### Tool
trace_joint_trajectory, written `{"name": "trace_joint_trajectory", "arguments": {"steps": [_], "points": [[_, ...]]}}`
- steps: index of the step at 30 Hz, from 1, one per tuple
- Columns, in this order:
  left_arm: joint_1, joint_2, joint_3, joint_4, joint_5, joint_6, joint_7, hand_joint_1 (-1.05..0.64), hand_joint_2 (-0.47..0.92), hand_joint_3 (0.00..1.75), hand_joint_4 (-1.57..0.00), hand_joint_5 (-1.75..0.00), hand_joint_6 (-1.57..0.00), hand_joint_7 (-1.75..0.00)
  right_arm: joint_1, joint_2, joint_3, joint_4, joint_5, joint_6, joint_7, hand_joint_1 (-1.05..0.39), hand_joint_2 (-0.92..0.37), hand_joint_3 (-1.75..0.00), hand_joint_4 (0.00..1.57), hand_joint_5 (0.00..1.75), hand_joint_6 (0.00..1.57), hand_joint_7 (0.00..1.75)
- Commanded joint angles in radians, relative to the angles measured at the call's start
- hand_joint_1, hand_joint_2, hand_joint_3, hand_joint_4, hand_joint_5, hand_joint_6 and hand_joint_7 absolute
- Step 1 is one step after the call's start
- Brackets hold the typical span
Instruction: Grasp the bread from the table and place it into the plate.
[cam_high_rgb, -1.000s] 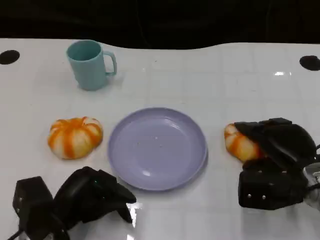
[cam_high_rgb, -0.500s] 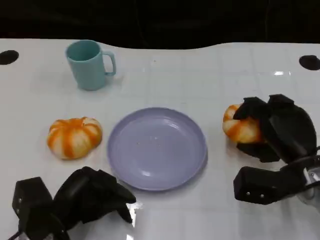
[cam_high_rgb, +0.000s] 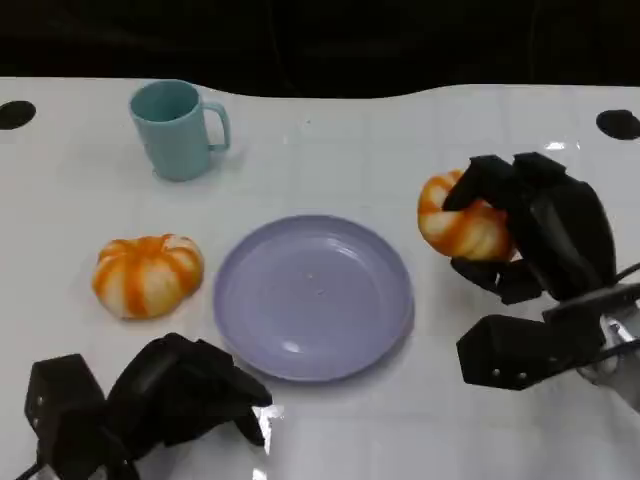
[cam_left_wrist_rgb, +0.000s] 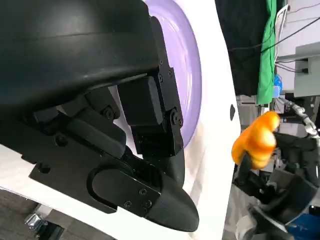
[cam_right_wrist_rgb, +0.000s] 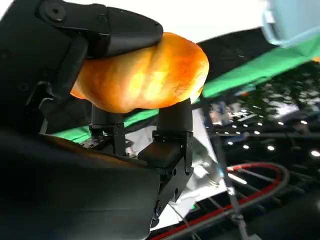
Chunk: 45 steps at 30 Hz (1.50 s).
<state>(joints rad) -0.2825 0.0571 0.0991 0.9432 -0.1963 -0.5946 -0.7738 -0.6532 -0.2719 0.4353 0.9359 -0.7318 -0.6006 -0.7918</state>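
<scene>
Right hand (cam_high_rgb: 535, 235) grips the bread (cam_high_rgb: 460, 220), lifted off the counter (cam_high_rgb: 400, 140) as far as I can judge. From here the plate (cam_high_rgb: 313, 296) lies just beside it toward my left. Left hand (cam_high_rgb: 185, 390) rests near the plate's front rim, fingers curled in, holding nothing.

We see our left hand (cam_high_rgb: 185, 390) at the lower left of the frame as a rounded matte black shell with blocky segments. Our right hand (cam_high_rgb: 530, 235) at the right is equally black and glossy. Small silver screws dot the boxy black wrist housing (cam_high_rgb: 525, 352), and a thin dark cable runs off at the right edge.
</scene>
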Motion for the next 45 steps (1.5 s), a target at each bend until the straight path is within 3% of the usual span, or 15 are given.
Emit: {"name": "trace_joint_trajectory", "arguments": {"steps": [1, 12, 17, 22, 30, 38, 41, 43, 45], "points": [[0.010, 0.017, 0.000, -0.004, 0.002, -0.001, 0.002, -1.05, 0.85, 0.00, -1.24, -0.90, -1.57, -0.04, 0.003, 0.014, -0.024, -0.054, 0.041, -0.014, 0.054, -0.12, -0.16, -1.60, 1.06, 1.75, 0.80, 1.74], [0.016, 0.015, 0.002, -0.006, -0.002, -0.011, 0.001, -1.05, 0.85, 0.00, -1.24, -0.91, -1.57, -0.04, 0.012, 0.069, -0.020, -0.124, 0.084, -0.061, 0.212, -0.11, -0.14, -1.63, 1.02, 1.75, 0.78, 1.69], [0.016, 0.014, 0.002, -0.006, -0.002, -0.012, 0.001, -1.05, 0.84, 0.00, -1.23, -0.92, -1.57, -0.04, 0.014, 0.074, -0.030, -0.128, 0.081, -0.067, 0.232, -0.10, -0.15, -1.63, 1.02, 1.75, 0.78, 1.69], [0.022, 0.011, 0.003, -0.013, -0.011, 0.004, -0.008, -1.05, 0.82, 0.00, -1.23, -0.92, -1.57, -0.05, -0.059, 0.159, 0.023, -0.043, 0.053, -0.053, 0.276, -0.11, -0.18, -1.52, 1.01, 1.75, 0.82, 1.62], [0.027, 0.011, -0.002, -0.023, -0.005, 0.000, -0.006, -1.05, 0.84, 0.01, -1.23, -0.92, -1.56, -0.04, -0.099, 0.191, 0.040, 0.048, 0.060, -0.078, 0.321, -0.12, -0.23, -1.50, 1.01, 1.75, 0.81, 1.65], [0.036, 0.012, -0.007, -0.041, -0.004, 0.010, 0.000, -1.05, 0.84, 0.00, -1.24, -0.92, -1.57, -0.05, -0.110, 0.216, 0.039, 0.112, 0.081, -0.110, 0.376, -0.15, -0.35, -1.38, 0.95, 1.75, 0.78, 1.60], [0.035, 0.011, -0.006, -0.038, -0.007, 0.006, -0.003, -1.05, 0.84, 0.00, -1.24, -0.92, -1.57, -0.04, -0.111, 0.220, 0.032, 0.124, 0.098, -0.114, 0.405, -0.16, -0.37, -1.35, 0.89, 1.74, 0.76, 1.49], [0.034, 0.010, -0.005, -0.034, -0.008, 0.000, -0.004, -1.05, 0.84, 0.00, -1.24, -0.92, -1.57, -0.04, -0.109, 0.223, 0.024, 0.130, 0.114, -0.116, 0.433, -0.17, -0.40, -1.26, 0.83, 1.73, 0.78, 1.28], [0.031, 0.008, -0.003, -0.030, -0.012, 0.000, -0.008, -1.05, 0.84, 0.00, -1.24, -0.92, -1.57, -0.04, -0.110, 0.219, 0.023, 0.130, 0.128, -0.106, 0.486, -0.31, -0.60, -0.83, 0.66, 1.53, 0.65, 0.93]]}}
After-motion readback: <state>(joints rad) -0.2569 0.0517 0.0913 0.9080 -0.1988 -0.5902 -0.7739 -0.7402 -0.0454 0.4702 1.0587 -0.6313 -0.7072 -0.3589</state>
